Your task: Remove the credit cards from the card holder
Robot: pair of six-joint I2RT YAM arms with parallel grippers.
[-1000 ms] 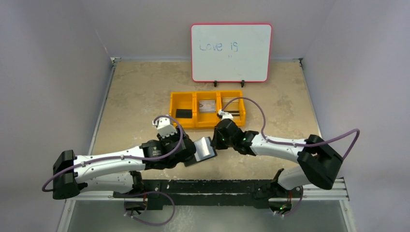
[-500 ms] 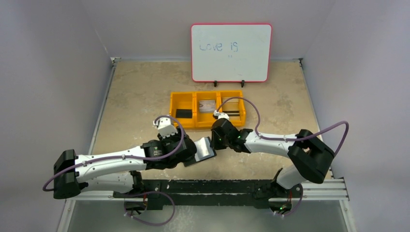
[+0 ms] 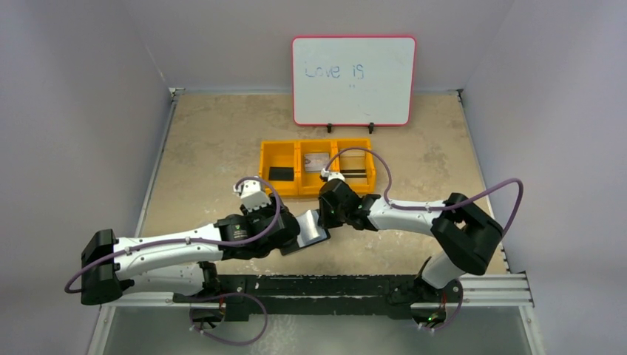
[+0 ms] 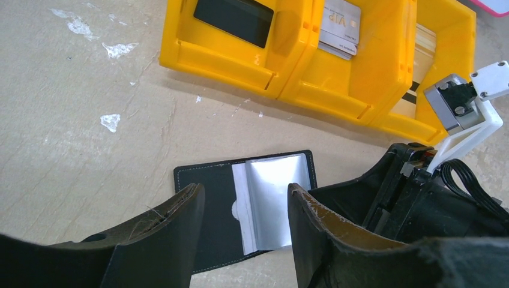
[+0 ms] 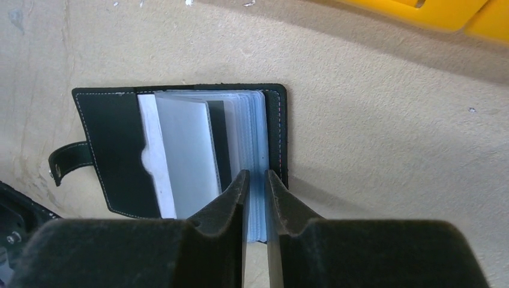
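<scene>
At 6 o'clock from the yellow tray, the right gripper has edged in, jaws near-closed astride the open card holder's pockets (grip unclear), ready to pull; the left gripper hovers half-open, empty.

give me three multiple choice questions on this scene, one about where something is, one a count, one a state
1. Where does the black leather-like bifold wallet lie?
A) on the beige table, nearer the arms than the yellow plastic tray
B) inside the tray
C) hanging off the table's edge

2. How many compartments has the tray?
A) two
B) three
C) five

3. The wallet is:
A) snapped shut
B) lying open, pale pockets showing
C) standing upright on its edge

Answers:
1 A, as the top view shows it on the table between the tray and the arm bases.
2 B, as two dividers split the tray into three.
3 B, as both wrist views show its covers spread flat and its pockets bared.
</scene>
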